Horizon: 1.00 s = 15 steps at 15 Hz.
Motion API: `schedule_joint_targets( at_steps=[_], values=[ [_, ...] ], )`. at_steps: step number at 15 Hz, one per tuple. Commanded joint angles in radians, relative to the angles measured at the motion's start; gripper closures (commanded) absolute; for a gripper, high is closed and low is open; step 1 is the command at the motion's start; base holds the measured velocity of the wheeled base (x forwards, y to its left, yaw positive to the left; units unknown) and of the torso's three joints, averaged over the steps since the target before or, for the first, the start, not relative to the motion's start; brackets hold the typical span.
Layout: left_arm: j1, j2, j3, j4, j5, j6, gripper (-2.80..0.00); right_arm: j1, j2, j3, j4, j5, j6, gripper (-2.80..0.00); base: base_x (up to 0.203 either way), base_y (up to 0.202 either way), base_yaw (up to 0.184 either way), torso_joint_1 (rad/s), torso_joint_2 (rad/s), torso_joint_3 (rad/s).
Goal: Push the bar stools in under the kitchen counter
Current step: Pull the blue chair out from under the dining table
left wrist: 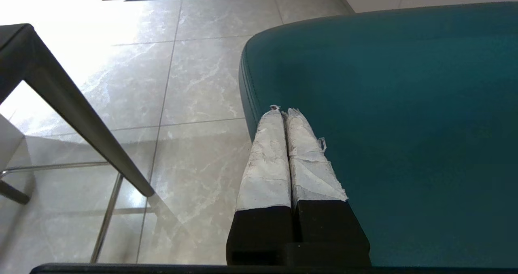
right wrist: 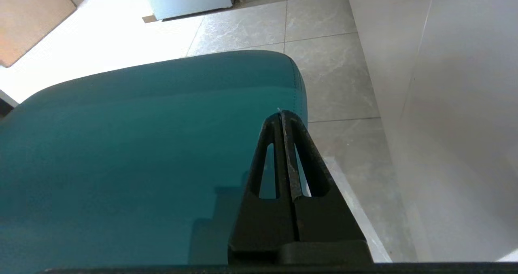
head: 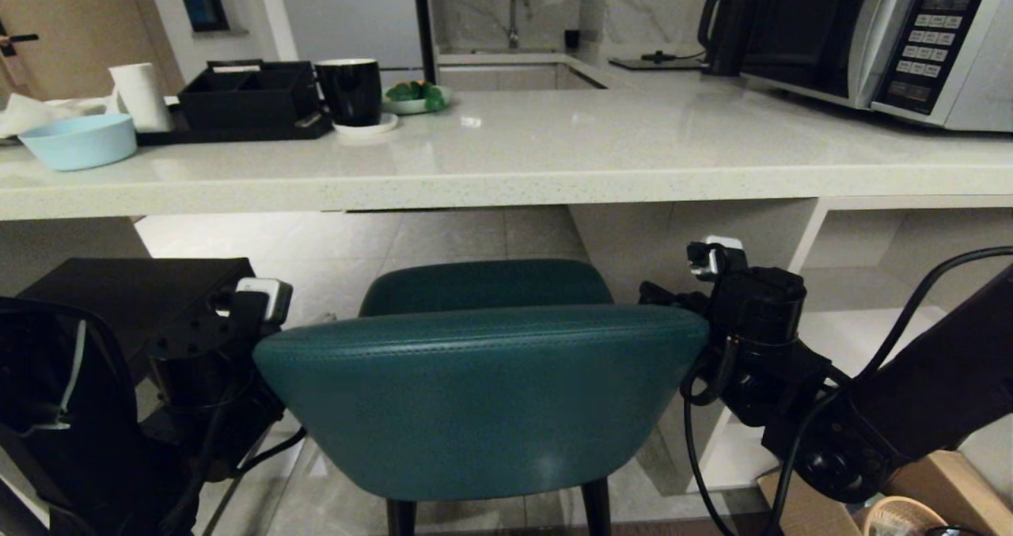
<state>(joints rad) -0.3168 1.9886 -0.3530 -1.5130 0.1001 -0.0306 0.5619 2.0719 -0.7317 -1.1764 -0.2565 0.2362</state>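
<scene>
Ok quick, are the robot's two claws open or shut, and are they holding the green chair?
Left gripper: shut, holding nothing, beside the teal stool.
Right gripper: shut, holding nothing.

Non-task items, upper part of the head view.
Upper left: pale blue bowl [head: 79, 140], white paper roll [head: 142, 95], black organiser tray [head: 247, 96], black mug [head: 349, 91] (on a white saucer), plate of greens [head: 417, 97]; upper right: microwave [head: 886, 37], black kettle [head: 728, 29].
</scene>
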Motion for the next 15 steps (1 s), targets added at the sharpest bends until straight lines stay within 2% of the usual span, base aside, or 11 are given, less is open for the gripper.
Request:
schedule_joint_targets(
  at_steps=[1, 6, 15],
  values=[
    [0.002, -0.036, 0.002, -0.017, 0.003, -0.002, 0.0, -0.014, 0.016, 0.006, -0.008, 0.0, 0.001, 0.0, 0.0, 0.0, 0.0, 0.0, 0.0, 0.0],
    [0.007, -0.024, 0.015, -0.017, 0.004, -0.005, 0.0, -0.007, 0.092, 0.003, -0.031, 0.0, -0.015, 0.0, 0.0, 0.0, 0.0, 0.0, 0.0, 0.0],
    [0.005, -0.025, 0.012, -0.017, 0.007, -0.005, 0.0, 0.019, 0.087, 0.046, -0.046, -0.006, -0.02, 0.0, 0.0, 0.0, 0.0, 0.0, 0.0, 0.0]
  ],
)
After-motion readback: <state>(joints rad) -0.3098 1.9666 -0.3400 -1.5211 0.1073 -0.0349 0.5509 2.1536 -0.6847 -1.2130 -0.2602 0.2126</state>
